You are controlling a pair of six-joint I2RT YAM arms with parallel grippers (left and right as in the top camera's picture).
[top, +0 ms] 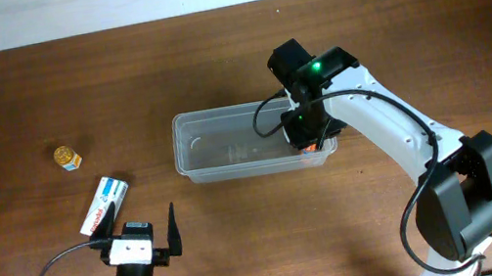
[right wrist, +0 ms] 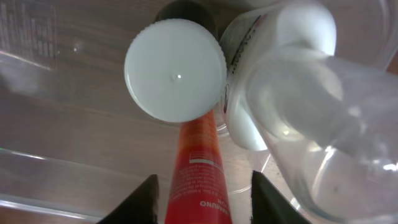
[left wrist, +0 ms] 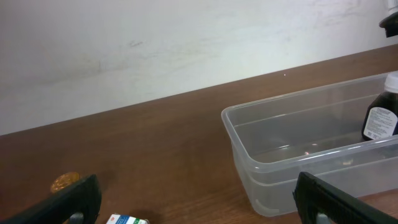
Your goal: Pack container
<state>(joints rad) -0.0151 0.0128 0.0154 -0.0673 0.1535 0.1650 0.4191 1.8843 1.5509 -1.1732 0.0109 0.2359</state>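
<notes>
The container (top: 222,113) is a clear shallow tub in the middle of the table; in the left wrist view the container (left wrist: 249,155) stands ahead to the right. My right gripper (top: 310,138) reaches down into its right end. In the right wrist view a red tube (right wrist: 198,155) lies between the open fingers of the right gripper (right wrist: 202,193), with a gap on each side. Past it stand a white-capped bottle (right wrist: 175,70) and a pale bottle (right wrist: 280,81). My left gripper (top: 139,224) stands wide open and empty near the front left.
A white and blue box (top: 103,204) lies just ahead of the left gripper, its corner showing as the box (left wrist: 127,219). A small gold jar (top: 68,157) sits further left and back. A dark bottle (left wrist: 380,118) stands in the tub's right end.
</notes>
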